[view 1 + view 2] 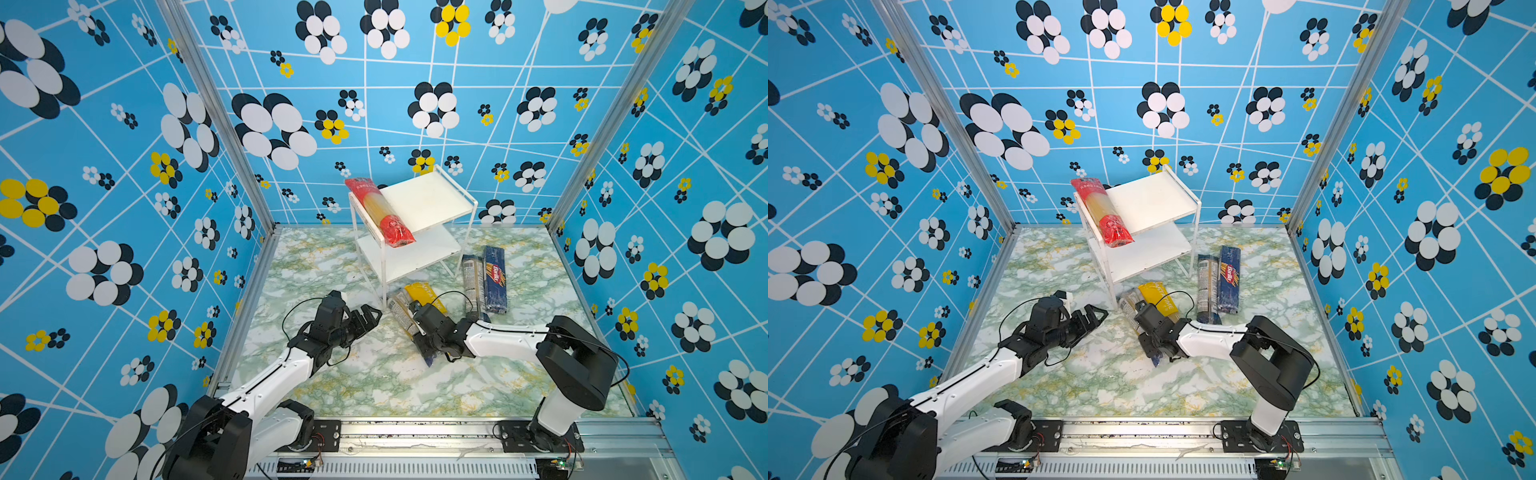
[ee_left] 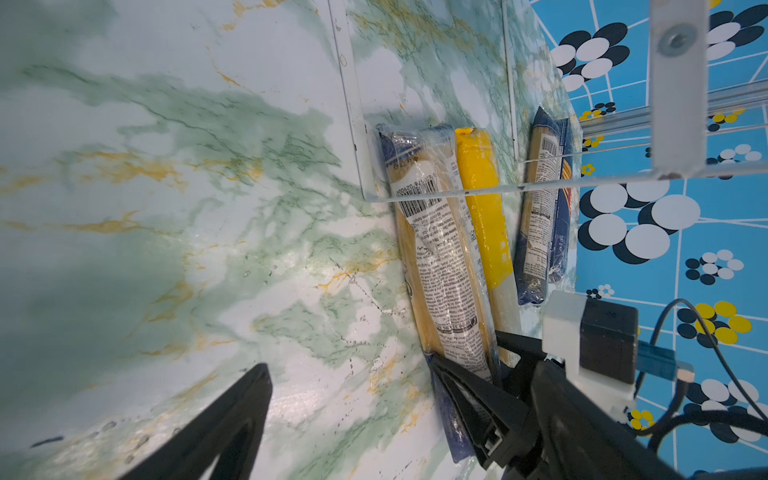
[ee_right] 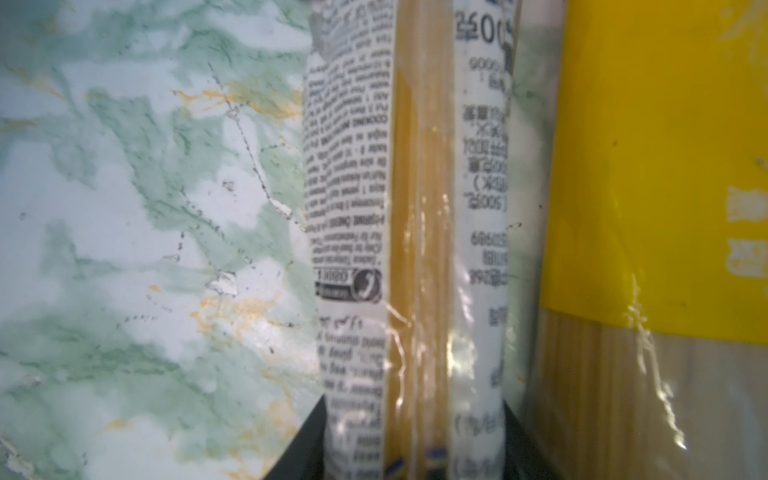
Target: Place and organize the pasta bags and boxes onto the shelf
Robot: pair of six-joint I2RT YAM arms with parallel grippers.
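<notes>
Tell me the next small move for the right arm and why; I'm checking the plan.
Probably close the right end effector firmly and lift: its fingers flank the see-through pack, which lies on the table beside the yellow pack.

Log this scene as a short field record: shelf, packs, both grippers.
shelf: red-ended pack lies along the top board's left edge; lower board bare
table: four packs in two side-by-side pairs
pair by shelf's front leg: near see-through pack, yellow pack
pair right of shelf: far see-through pack, Barilla box
left gripper: open, empty, above table
right gripper: jaws against both sides of near see-through pack, which lies on table
</notes>
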